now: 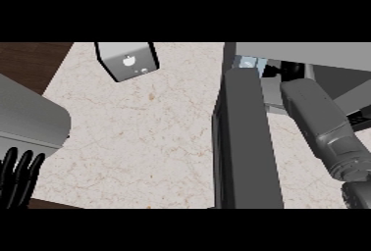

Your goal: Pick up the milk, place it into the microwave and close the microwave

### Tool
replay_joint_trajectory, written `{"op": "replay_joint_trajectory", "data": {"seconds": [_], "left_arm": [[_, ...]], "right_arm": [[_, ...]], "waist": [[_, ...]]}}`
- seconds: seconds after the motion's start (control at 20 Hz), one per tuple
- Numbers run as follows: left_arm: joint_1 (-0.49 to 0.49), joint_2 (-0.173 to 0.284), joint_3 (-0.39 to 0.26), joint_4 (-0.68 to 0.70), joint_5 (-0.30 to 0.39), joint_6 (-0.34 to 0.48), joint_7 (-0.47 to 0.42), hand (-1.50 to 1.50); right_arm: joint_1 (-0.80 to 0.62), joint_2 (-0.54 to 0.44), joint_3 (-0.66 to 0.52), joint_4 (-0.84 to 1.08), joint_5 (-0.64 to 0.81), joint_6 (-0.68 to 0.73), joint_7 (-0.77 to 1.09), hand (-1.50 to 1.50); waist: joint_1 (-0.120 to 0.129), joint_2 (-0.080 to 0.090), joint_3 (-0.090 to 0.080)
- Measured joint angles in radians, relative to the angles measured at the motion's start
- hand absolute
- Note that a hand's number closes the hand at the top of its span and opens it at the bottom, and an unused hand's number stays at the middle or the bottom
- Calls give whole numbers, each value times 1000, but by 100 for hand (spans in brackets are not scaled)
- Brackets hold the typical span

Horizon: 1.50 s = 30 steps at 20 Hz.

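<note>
The microwave [304, 49] stands at the right with its dark door [246, 142] swung open toward me. A small pale blue and white piece of the milk carton [250, 62] shows just inside the opening, above the door's top edge. My right forearm [322, 125] reaches up into the cavity. Only black parts of my right hand [274, 69] show right beside the carton, and the door hides the rest. My left hand [20, 174] rests open at the lower left edge, fingers up, far from the microwave.
A grey box with a white apple mark [127, 61] stands at the back of the pale marble counter [138, 127]. A grey object fills the left edge. Dark wood [29, 59] shows beyond the counter's left corner.
</note>
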Motion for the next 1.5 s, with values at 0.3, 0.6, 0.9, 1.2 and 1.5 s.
{"op": "replay_joint_trajectory", "data": {"seconds": [0.3, 0.6, 0.9, 1.2, 1.5], "left_arm": [[-30, 7, -12, 2, -33, 10, 14, -150], [-63, 1, -39, 21, -57, 13, 20, -150], [-81, -5, -63, 30, -77, 15, 23, -150], [-92, -17, -89, 40, -109, 26, 25, -150], [-95, -32, -124, 35, -144, 40, 36, -150]], "right_arm": [[-33, 3, 18, 26, 32, -127, 35, -150], [-56, 20, 9, 61, 26, -73, 85, -150], [-54, 28, -15, 67, 5, 17, 82, -150], [-41, 35, -33, 69, -10, 55, 76, -150], [-20, 20, -46, 66, -20, 89, 63, -150]], "waist": [[22, 10, 0], [27, 16, 2], [22, 16, 4], [13, 9, 3], [4, 3, 2]]}}
